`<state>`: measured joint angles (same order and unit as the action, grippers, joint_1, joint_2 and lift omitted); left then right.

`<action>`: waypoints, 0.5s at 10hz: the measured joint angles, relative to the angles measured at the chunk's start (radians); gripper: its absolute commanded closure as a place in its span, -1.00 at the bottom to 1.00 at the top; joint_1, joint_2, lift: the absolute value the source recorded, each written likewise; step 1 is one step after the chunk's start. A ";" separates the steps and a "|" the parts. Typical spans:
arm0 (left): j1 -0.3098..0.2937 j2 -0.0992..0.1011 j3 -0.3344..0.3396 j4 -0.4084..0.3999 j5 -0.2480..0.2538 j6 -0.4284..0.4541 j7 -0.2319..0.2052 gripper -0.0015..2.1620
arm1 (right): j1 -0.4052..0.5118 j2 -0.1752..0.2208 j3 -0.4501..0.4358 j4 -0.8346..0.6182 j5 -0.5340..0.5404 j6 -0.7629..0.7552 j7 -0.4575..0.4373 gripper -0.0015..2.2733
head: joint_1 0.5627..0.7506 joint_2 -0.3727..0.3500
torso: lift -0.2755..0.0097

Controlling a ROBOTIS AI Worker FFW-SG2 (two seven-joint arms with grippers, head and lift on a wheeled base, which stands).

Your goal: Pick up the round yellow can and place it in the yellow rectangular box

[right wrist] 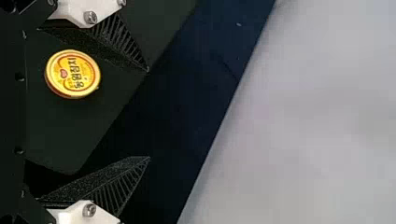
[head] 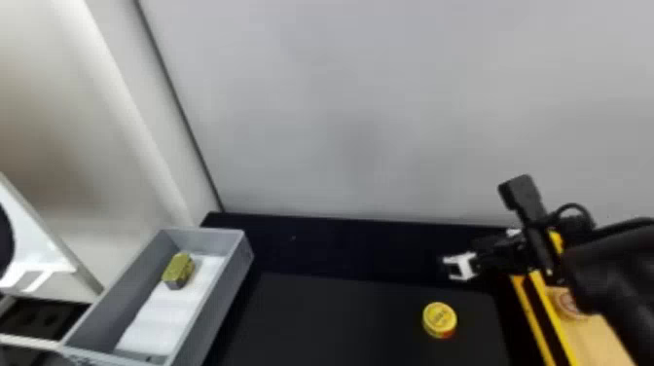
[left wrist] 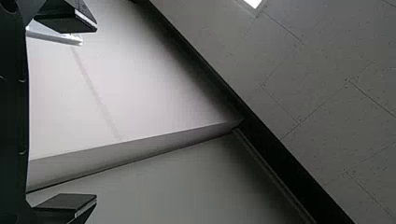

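The right gripper (head: 461, 266) is above the dark surface, behind and to the right of the round yellow can (head: 439, 319). That can sits flat on a dark mat. In the right wrist view the gripper (right wrist: 149, 114) is open, and the can (right wrist: 73, 74) appears in the span between its fingers, not held. At the right edge of the work area is a yellow-rimmed rectangular box (head: 531, 319), partly covered by the right arm. The left gripper (left wrist: 96, 112) stands open and empty, facing a pale wall and the ceiling.
A grey bin (head: 214, 304) at the left holds a small gold-green rectangular tin (head: 178, 270) on white lining. Behind the dark surface (head: 340, 243) rises a pale grey wall. A round-marked wooden-coloured area (head: 591, 333) lies beside the yellow rim, under the right arm.
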<state>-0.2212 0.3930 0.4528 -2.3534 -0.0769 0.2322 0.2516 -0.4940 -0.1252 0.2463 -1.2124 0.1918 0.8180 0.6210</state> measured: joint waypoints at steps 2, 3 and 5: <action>-0.002 -0.003 -0.005 0.002 -0.003 -0.018 -0.002 -0.99 | 0.004 0.017 0.030 0.079 0.037 -0.073 0.006 -0.89 | -0.38 0.65 | 0.93; -0.003 -0.004 -0.006 0.003 -0.004 -0.024 -0.003 -0.99 | 0.005 0.020 0.047 0.111 0.037 -0.097 0.005 -0.89 | -0.38 0.65 | 0.93; -0.005 -0.008 -0.010 0.003 -0.006 -0.033 -0.004 -0.99 | 0.006 0.034 0.069 0.181 0.033 -0.136 0.010 -0.89 | -0.38 0.65 | 0.93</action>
<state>-0.2262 0.3851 0.4433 -2.3502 -0.0833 0.1992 0.2476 -0.4878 -0.0907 0.3157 -1.0315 0.2244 0.6818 0.6312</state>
